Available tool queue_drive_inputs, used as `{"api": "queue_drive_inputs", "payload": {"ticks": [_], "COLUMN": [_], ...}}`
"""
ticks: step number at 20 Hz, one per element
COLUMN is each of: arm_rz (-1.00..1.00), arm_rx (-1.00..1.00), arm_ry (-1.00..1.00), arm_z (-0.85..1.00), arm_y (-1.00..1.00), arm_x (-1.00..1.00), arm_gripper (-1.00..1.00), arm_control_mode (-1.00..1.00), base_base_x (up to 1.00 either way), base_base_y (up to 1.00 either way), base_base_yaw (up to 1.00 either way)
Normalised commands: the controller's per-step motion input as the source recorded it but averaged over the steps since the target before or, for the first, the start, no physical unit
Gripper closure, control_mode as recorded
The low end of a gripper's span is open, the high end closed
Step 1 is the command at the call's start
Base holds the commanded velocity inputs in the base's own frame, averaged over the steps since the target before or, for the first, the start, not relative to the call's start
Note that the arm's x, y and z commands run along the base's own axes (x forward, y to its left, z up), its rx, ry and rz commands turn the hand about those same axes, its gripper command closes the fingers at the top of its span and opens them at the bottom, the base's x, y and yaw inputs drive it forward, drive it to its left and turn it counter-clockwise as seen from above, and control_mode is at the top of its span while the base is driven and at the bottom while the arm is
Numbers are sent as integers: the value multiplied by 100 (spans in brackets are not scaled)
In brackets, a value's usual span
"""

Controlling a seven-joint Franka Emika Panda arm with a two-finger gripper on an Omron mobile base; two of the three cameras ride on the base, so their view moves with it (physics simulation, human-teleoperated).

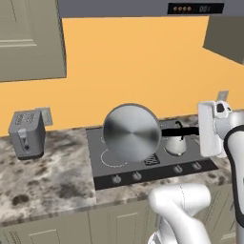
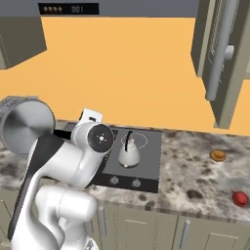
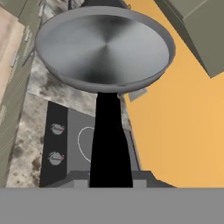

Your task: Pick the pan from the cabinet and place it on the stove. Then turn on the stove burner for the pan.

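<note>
My gripper (image 1: 199,131) is shut on the long black handle of the grey pan (image 1: 132,132). The pan hangs in the air tipped on edge, its round face turned toward the left base camera, above the left half of the black stove (image 1: 110,167). In the right base view the pan (image 2: 27,126) shows at the far left, beyond my arm. The hand view looks along the handle (image 3: 109,140) to the pan's bowl (image 3: 105,48), with the stove (image 3: 70,131) below and my gripper (image 3: 110,181) clamped on the handle. The upper cabinet (image 2: 222,63) stands at the right with its door open.
A small silver-white kettle (image 1: 176,143) sits on the stove's right front burner. Round knobs (image 1: 137,176) line the stove's front. A grey toaster (image 1: 27,133) stands on the counter to the left. An orange item (image 2: 218,155) and a red item (image 2: 239,197) lie on the right counter.
</note>
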Motion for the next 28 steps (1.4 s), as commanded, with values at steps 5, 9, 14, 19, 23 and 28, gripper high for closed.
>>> {"api": "queue_drive_inputs", "payload": {"ticks": [5, 9, 14, 19, 23, 28], "arm_rz": [0, 0, 0, 0, -5, -16], "arm_rx": [0, 0, 0, -1, -4, -1], "arm_ry": [0, 0, 0, 5, 17, 16], "arm_z": [0, 0, 0, -7, -16, -15], "arm_y": [0, 0, 0, 12, 30, 30], "arm_x": [0, 0, 0, 6, 16, 10], "arm_gripper": [100, 100, 100, 100, 100, 100], "arm_control_mode": [100, 100, 100, -100, -100, -100], "base_base_x": [36, 32, 9, 0, 0, 0], "base_base_y": [0, 0, 0, 0, 0, 0], "base_base_yaw": [0, 0, 0, 0, 0, 0]}}
